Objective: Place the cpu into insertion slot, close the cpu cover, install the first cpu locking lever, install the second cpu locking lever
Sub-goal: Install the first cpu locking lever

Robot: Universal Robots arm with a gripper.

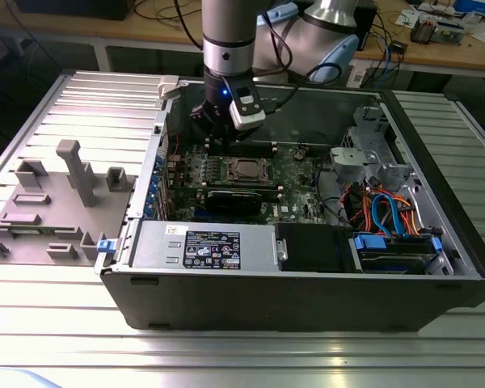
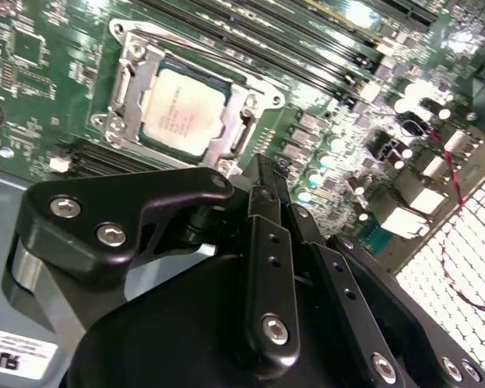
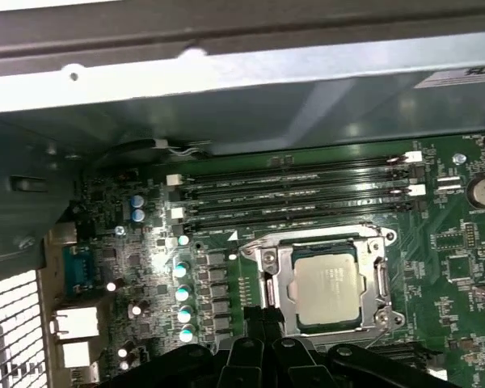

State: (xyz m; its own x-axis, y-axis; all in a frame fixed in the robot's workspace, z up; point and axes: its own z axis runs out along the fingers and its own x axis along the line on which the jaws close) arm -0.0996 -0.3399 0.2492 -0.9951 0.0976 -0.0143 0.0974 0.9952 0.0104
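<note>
1. While the arm hangs inside the open computer case [image 1: 307, 299], I see the cpu [image 3: 330, 291] seated in the insertion slot [image 3: 276, 301], pale top up, as the levers need.
2. The cpu cover [image 2: 129, 77] appears to lie down around the chip, framing it.
3. My pincer [image 2: 267, 174] hovers just beside the socket's edge, tips drawn narrow and holding nothing, probably poised for a locking lever.
</note>
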